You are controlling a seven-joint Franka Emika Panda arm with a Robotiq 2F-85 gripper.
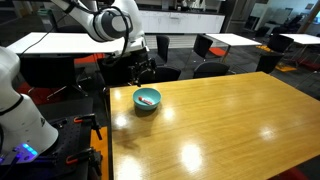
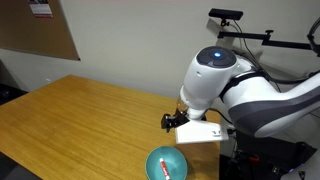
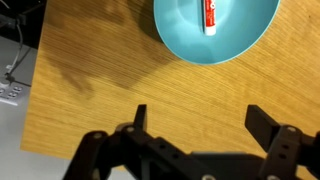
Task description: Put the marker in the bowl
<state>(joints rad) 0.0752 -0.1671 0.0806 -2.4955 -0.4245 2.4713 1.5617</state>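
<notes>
The teal bowl [image 1: 147, 100] stands on the wooden table [image 1: 220, 125] near its corner. The red marker [image 1: 148, 100] with a whitish end lies inside the bowl. Both show in the wrist view, the bowl [image 3: 190, 35] at the top edge with the marker [image 3: 210, 14] in it, and in an exterior view the bowl [image 2: 160, 160] holds the marker [image 2: 164, 166]. My gripper [image 3: 200, 125] is open and empty, above the bare table beside the bowl. In the exterior views its fingers show at the end of the arm.
Black chairs [image 1: 210, 48] and white tables [image 1: 60, 42] stand behind the wooden table. A cork board [image 2: 35, 28] hangs on the wall. The table edge [image 3: 30, 100] lies at the left in the wrist view, with cables beyond it.
</notes>
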